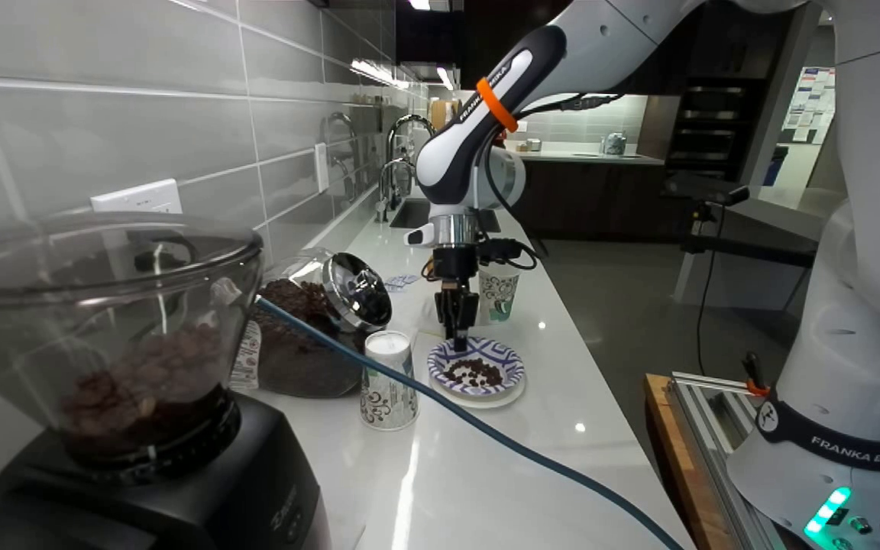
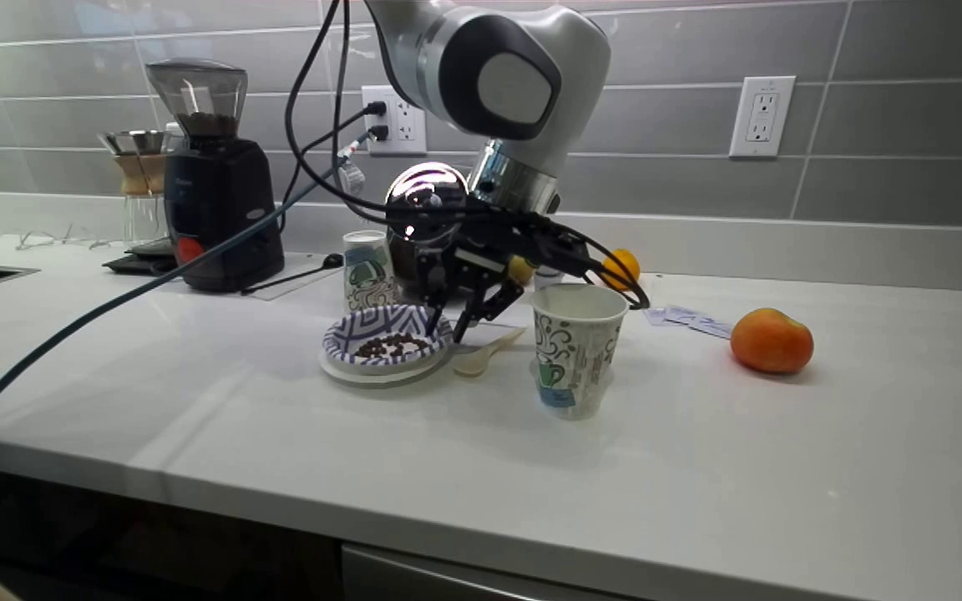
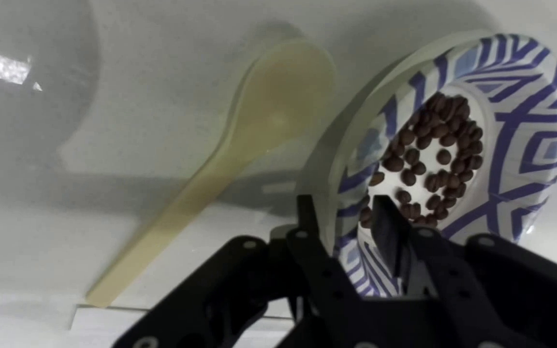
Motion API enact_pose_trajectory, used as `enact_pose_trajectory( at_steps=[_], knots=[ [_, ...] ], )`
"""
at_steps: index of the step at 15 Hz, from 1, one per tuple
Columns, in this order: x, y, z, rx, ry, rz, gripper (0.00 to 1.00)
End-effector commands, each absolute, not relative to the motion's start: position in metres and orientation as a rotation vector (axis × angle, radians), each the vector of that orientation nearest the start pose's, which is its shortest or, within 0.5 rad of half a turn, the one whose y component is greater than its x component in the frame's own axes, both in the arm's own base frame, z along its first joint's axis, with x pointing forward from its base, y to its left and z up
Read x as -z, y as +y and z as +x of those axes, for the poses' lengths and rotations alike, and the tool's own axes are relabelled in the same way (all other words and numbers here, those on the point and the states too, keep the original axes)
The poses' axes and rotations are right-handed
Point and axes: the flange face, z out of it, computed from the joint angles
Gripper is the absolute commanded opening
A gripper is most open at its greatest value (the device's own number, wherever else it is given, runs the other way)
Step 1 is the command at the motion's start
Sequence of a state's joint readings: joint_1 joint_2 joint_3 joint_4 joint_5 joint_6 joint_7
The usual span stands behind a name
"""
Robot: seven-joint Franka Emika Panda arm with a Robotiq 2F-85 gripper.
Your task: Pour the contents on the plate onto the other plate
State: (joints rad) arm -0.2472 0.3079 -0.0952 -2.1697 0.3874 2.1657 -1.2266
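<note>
Patterned plate (image 3: 515, 140) sits on plain plate (image 2: 377, 379), my gripper (image 3: 344, 203) partly spread astride the upper rim, nothing held; likely light, bendy paper, so pinch deep there lest beans (image 3: 418, 168) spill.

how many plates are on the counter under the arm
2: the patterned plate, holding the dark brown beans, sits on top of the plain white plate, whose edge shows beneath it; any more plates under that stack would be hidden.

Plate (image 2: 362, 328) on other plate (image 2: 377, 380)
</note>
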Motion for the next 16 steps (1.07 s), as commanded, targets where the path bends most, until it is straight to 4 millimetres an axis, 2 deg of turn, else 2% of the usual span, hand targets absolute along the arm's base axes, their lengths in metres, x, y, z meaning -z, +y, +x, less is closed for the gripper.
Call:
enact_pose_trajectory(
  at_steps=[1,4,6,9,11,12,14,16],
  knots=[
    [-0.233,-0.161,0.502,-0.008,-0.823,-2.636,0.67],
    [-0.236,-0.157,0.499,-0.003,-0.796,-2.661,0.69],
    [-0.240,-0.153,0.494,-0.011,-0.756,-2.680,0.62],
    [-0.246,-0.145,0.486,-0.025,-0.700,-2.696,0.61],
    [-0.252,-0.143,0.483,-0.027,-0.678,-2.707,0.57],
    [-0.256,-0.144,0.483,-0.018,-0.663,-2.717,0.47],
    [-0.261,-0.144,0.481,-0.017,-0.637,-2.727,0.43],
    [-0.263,-0.145,0.480,-0.024,-0.614,-2.730,0.26]
  ],
)
